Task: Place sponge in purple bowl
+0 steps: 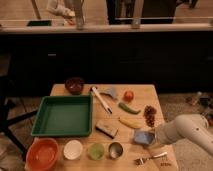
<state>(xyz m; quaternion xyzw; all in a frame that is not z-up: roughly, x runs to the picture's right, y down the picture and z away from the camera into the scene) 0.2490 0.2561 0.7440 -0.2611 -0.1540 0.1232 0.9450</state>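
Observation:
The blue-grey sponge point(142, 137) is held just above the table's front right corner. The gripper point(154, 136), at the end of my white arm point(186, 132), reaches in from the right and grips the sponge's right side. The small dark purple bowl point(74, 85) stands at the table's far left corner, far from the gripper.
A green tray point(62, 116) fills the left middle. Along the front edge stand an orange bowl point(42, 153), a white bowl point(73, 149), a green cup point(95, 150) and a metal cup point(115, 149). A fork point(150, 158), a brown block point(107, 129), a banana point(130, 122), grapes point(149, 115) and a tomato point(128, 95) lie nearby.

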